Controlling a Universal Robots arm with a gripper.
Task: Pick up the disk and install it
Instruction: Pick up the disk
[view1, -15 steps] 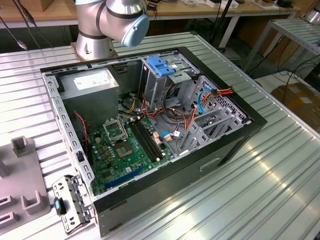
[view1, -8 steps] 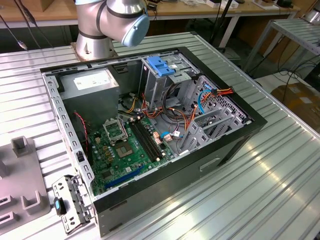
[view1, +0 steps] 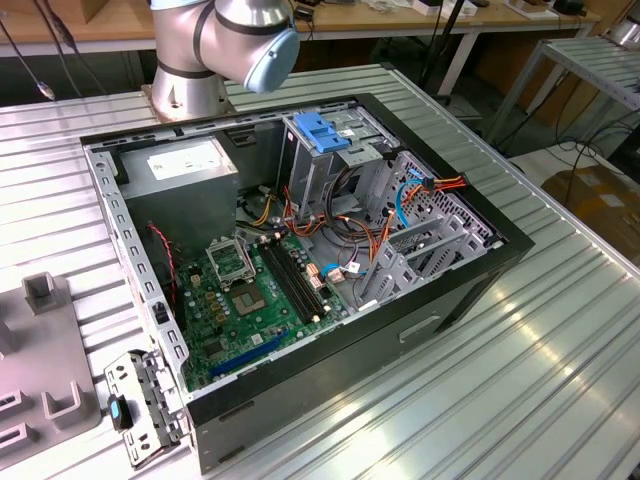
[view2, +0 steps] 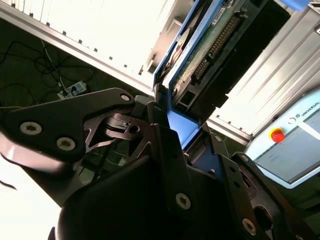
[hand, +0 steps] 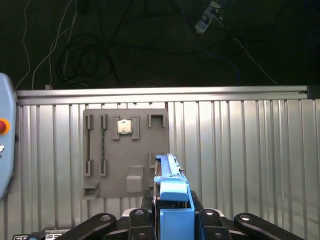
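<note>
"Disk (hand: 170, 175), where is it?"

"Up in the gripper (hand: 172, 212), off the table (hand: 240, 150). The jaws are clamped on it, with its blue rails between them. In the second wrist view one finger (view2: 162, 135) lies against a rail and the green circuit side shows."

"Not yet in the case (view1: 330, 370), then?"

"No. The case lies open on the table, board (view1: 250, 290) facing up. The cage (view1: 325, 135) with the blue top stands at its far side, and a grey box (view1: 185, 165) sits to the exterior view's left of it."

"What's beyond the disk?"

"In the first wrist view, a grey plate (hand: 120, 150) on the table with a chip (hand: 124, 127) seated in it. A pendant (hand: 5, 145) with a red button is near the plate."

"And the arm (view1: 230, 40)?"

"Its base stands at the far side of the case."
</note>
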